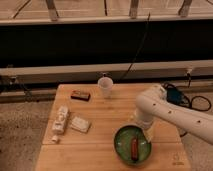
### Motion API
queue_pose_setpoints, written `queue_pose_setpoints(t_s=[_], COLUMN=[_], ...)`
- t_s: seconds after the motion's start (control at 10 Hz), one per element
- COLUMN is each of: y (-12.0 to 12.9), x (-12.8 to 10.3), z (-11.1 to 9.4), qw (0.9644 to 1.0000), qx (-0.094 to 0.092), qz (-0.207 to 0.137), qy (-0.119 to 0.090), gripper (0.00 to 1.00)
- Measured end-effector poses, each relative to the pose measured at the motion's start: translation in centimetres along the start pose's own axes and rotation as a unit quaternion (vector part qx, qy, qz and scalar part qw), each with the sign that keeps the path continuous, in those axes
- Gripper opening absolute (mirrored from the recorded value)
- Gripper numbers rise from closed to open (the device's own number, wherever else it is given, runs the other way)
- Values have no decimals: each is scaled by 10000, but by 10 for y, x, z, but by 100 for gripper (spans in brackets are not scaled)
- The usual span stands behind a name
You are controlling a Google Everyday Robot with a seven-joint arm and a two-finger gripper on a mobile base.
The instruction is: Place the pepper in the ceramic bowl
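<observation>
On my feed the pepper (134, 148) lies inside the green ceramic bowl (119, 140). It is a reddish-orange piece, set lengthwise from far to near, a little right of the bowl's middle. The bowl sits on the near right part of the wooden desk (100, 152). The hand (148, 135) hangs over the bowl's far right rim, just beside the pepper's far end. It does not touch the pepper, but I cannot tell whether the hand is spread or pressed together, nor whether it touches the rim. Above it the white arm (170, 112) bends at a rounded joint over the desk's right side and runs off towards the right edge of my view. To the left of the bowl, well apart from it, a flat white packet (80, 124) lies tilted. Just left of that is a longer white block (61, 120), with a small white scrap (55, 139) near its near end. Farther back a dark flat box (80, 95) lies near the desk's far edge. To its right, at the far edge's middle, a pale cup (105, 87) stands upright. Beyond the desk's far right corner, dark cables (176, 94) lie bundled on the floor (25, 125). One thin cable (139, 47) rises past the dark wall behind.
</observation>
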Motion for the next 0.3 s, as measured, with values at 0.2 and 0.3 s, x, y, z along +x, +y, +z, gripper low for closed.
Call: queue_pose_setpoints(t_s=[0.2, 0.3], y=[0, 0], x=[1, 1], z=[0, 0], qw=[10000, 10000], qx=[7, 12], qz=[-12, -16], qy=[-12, -14], gripper=[80, 80])
